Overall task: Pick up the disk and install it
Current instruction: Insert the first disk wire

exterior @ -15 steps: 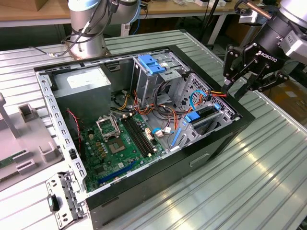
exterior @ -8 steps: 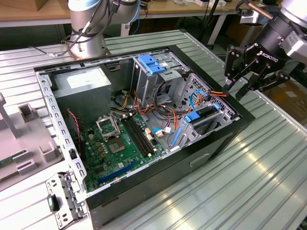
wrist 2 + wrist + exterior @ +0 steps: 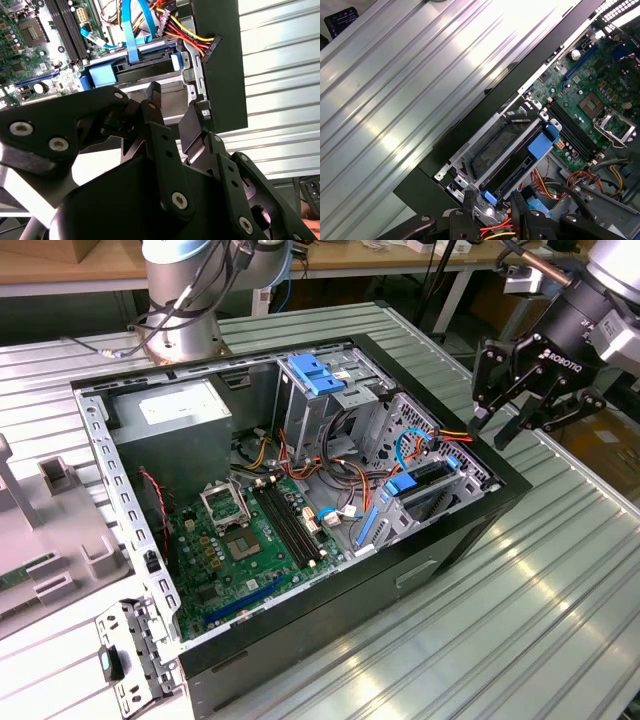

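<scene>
The disk lies in the lower drive bay at the front corner of the open computer case, on the exterior view's right. Its dark body sits inside the metal bay, and its blue carrier faces the motherboard. In the second wrist view a light blue flat cable runs down to the blue carrier. My gripper hangs above that corner of the case, over the case wall and clear of the disk. Its fingers stand open with nothing between them, as the gripper in the first wrist view also shows.
A fixed blue bracket tops the metal drive cage. The motherboard and power supply fill the case, with loose red, yellow and orange wires between them. The robot base stands behind it. A grey fixture lies on the ribbed metal table.
</scene>
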`<state>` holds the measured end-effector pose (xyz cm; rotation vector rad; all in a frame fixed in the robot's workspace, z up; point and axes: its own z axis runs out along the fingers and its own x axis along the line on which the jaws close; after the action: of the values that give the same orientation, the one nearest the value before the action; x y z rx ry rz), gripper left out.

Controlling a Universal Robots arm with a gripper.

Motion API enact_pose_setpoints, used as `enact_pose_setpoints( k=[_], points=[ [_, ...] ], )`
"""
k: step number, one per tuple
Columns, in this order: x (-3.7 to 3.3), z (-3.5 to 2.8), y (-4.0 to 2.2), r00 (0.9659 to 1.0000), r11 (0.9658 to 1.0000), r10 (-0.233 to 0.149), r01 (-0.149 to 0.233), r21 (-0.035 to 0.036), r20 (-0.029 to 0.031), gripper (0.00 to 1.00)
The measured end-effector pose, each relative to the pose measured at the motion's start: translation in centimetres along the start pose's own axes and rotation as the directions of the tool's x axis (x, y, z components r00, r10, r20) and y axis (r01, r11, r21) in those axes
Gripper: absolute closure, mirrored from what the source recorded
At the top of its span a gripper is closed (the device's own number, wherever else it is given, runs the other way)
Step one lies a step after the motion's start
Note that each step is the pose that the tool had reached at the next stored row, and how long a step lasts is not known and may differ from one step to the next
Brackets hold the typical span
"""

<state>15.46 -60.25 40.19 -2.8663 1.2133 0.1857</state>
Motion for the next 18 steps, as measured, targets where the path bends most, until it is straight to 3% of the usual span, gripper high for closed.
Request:
enact_pose_setpoints(
  k=[7, 14, 18],
  points=[
    [0.68, 0.22, -0.67, 1.0, 1.0, -0.001, 0.001, -0.0002, -0.0001, 0.58],
    [1.78, 0.5, -1.78, 1.0, 1.0, -0.002, 0.002, -0.0006, 0.0003, 0.58],
    [1.84, 0.98, -2.15, 1.0, 1.0, -0.002, 0.002, -0.0008, 0.0001, 0.58]
  ],
)
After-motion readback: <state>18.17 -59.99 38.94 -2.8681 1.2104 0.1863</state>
